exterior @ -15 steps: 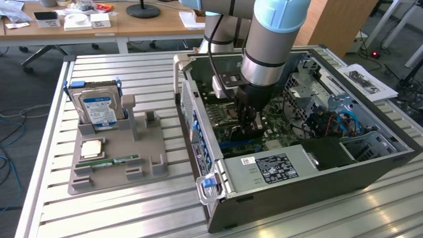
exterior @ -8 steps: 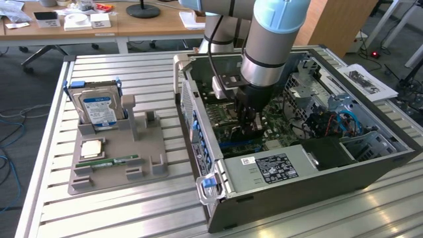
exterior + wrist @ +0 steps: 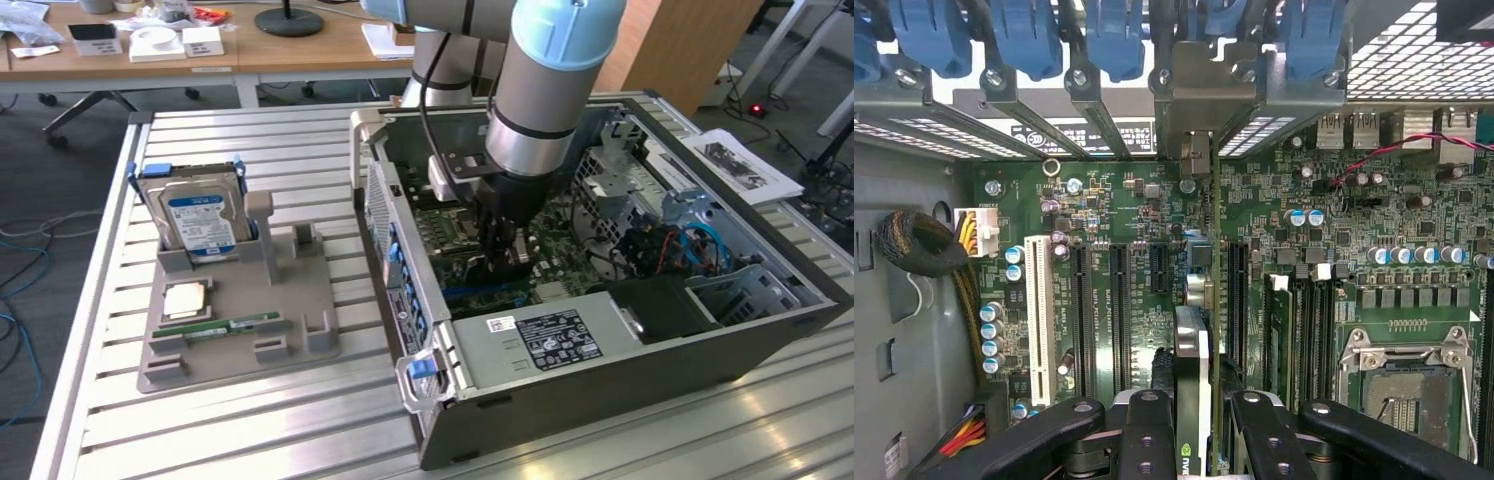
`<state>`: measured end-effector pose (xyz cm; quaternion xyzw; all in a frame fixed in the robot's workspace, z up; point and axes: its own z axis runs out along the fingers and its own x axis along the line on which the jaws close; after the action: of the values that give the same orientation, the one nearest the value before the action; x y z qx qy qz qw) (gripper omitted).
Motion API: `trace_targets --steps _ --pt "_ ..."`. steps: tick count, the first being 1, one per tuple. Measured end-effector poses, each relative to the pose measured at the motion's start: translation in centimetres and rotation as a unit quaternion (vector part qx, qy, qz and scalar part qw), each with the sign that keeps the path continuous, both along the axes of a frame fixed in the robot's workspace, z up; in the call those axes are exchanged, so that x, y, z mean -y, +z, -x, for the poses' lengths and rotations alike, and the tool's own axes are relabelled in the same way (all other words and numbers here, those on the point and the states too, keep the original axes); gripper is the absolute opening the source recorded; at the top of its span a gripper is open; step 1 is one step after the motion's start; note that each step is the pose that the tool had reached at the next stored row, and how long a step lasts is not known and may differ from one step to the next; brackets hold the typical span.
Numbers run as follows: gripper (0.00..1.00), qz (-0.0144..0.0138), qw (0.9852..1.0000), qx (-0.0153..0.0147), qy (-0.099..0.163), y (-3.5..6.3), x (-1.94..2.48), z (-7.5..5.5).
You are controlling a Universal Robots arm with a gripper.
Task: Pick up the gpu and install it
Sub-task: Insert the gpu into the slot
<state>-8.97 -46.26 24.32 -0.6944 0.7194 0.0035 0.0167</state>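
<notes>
A: Report the scene, largest item first.

B: I see a slatted metal table (image 3: 267,150) carrying an open computer case (image 3: 641,350) lying on its side. The arm (image 3: 547,90) reaches down into it from above. To the exterior view's left of the case sits a grey parts holder (image 3: 234,345). It holds a hard drive (image 3: 200,220) standing upright, a processor (image 3: 187,297) lying flat, and a memory stick (image 3: 224,326) lying flat beside that.

A: Where is the gripper?

B: The gripper (image 3: 505,262) is low inside the case, directly above the motherboard (image 3: 467,265). In the wrist view I see the gripper (image 3: 1194,425) with its black fingers (image 3: 1144,430) on either side of a thin card held edge-on.

A: State of the claw?

B: Nearly closed, clamped on the gpu (image 3: 1192,370). The fingers press against both faces of the card.

A: Location of the gpu?

B: It stands upright on edge between the fingers, aligned with the long black expansion slots (image 3: 1119,310) on the motherboard (image 3: 1134,200). Its metal end bracket (image 3: 1194,160) points toward the rear slot openings under the blue retention clips (image 3: 1114,40). I cannot tell whether the card edge is seated in a slot.

A: Anything beside it?

B: The empty processor socket (image 3: 1399,385) lies well apart, beyond the memory slots (image 3: 1304,320).
</notes>
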Motion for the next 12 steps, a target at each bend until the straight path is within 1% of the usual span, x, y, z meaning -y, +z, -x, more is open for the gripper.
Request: trace_targets --steps 12 --pt "0.27 -0.0001 1.0 0.0 0.0 0.0 0.0 0.0"
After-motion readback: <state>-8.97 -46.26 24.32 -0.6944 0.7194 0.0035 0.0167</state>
